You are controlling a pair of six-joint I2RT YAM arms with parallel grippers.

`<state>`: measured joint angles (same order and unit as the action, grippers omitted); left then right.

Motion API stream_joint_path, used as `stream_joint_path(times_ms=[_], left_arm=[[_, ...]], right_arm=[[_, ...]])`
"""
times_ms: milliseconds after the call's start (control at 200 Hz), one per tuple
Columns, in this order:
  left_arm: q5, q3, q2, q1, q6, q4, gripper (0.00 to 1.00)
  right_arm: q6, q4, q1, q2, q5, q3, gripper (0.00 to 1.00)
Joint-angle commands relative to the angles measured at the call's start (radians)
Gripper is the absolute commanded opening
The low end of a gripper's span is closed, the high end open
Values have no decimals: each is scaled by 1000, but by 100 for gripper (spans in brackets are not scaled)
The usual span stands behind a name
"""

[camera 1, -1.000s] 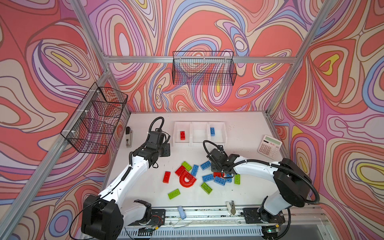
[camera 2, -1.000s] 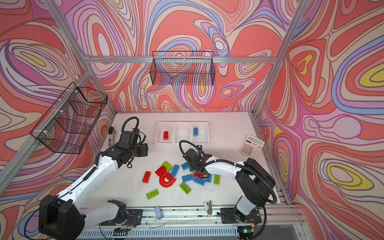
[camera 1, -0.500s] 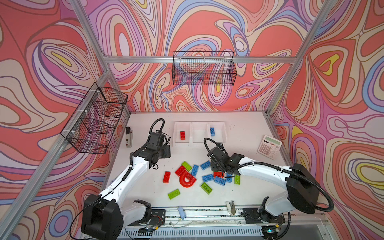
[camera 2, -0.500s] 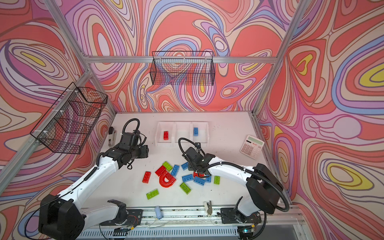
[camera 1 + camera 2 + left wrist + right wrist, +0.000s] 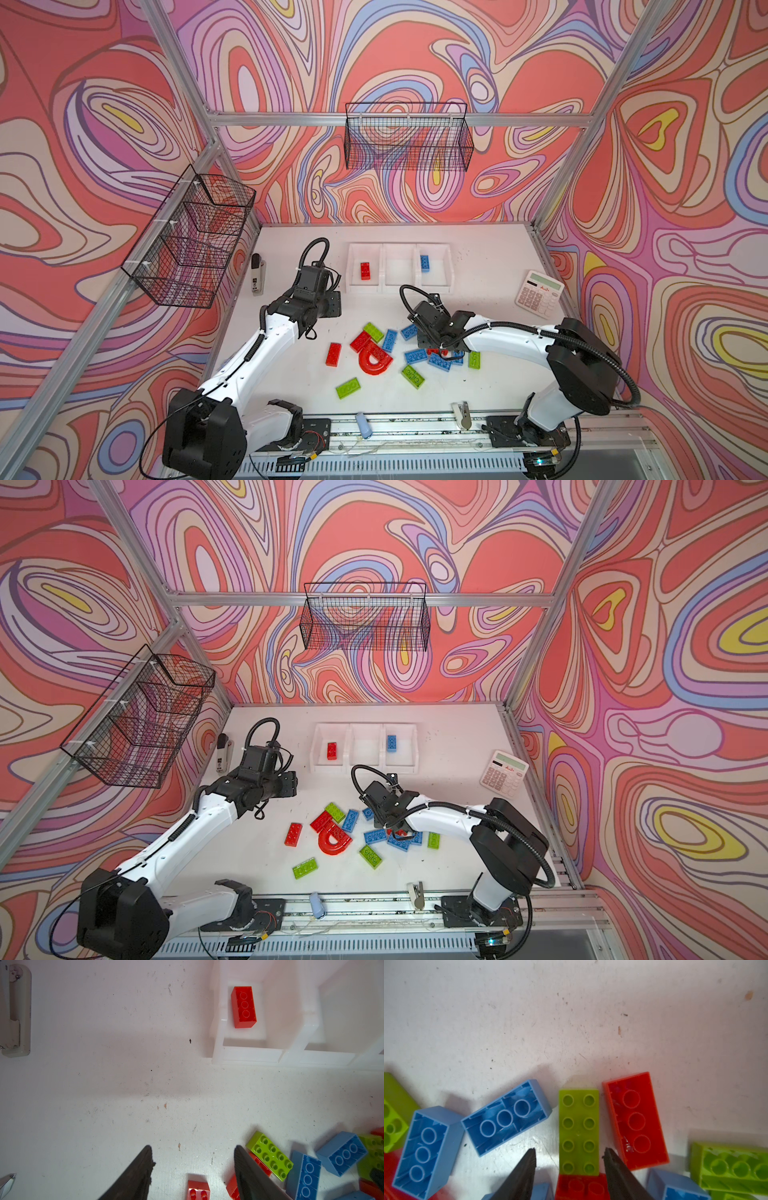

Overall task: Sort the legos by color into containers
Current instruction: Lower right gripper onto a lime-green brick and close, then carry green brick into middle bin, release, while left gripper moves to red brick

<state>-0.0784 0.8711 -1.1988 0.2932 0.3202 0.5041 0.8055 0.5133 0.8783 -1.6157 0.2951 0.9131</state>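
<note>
- As both top views show, three joined white bins [image 5: 398,287] stand in a row at the back of the table [image 5: 498,257].
- Left bin holds one red brick [image 5: 365,270]; right bin holds one blue brick [image 5: 424,263]; middle bin shows only its white floor.
- Other legos [image 5: 415,356] lie loose on the table in front of the bins.
- Left gripper [image 5: 192,1148]: fingers apart over bare table, holding nothing.
- Right gripper [image 5: 570,1150]: fingers apart, one on each side of a green brick [image 5: 579,1122], not clamped on it.
</note>
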Motion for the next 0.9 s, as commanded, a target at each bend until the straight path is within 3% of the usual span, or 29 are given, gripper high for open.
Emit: stream_joint_path(times_ms=[0, 180, 496, 726, 896], left_arm=[[12, -19, -2, -6, 30, 7, 65], [20, -42, 17, -7, 69, 17, 65], [20, -123, 103, -6, 142, 73, 65], [37, -228, 209, -6, 246, 103, 62], [77, -329, 318, 12, 352, 60, 61]], right_arm=[[31, -20, 2, -29, 8, -23, 56], [29, -76, -9, -53, -3, -48, 52], [-28, -93, -23, -41, -11, -14, 32], [-110, 25, -44, 8, 61, 127, 27], [-221, -15, -126, -55, 11, 281, 27]])
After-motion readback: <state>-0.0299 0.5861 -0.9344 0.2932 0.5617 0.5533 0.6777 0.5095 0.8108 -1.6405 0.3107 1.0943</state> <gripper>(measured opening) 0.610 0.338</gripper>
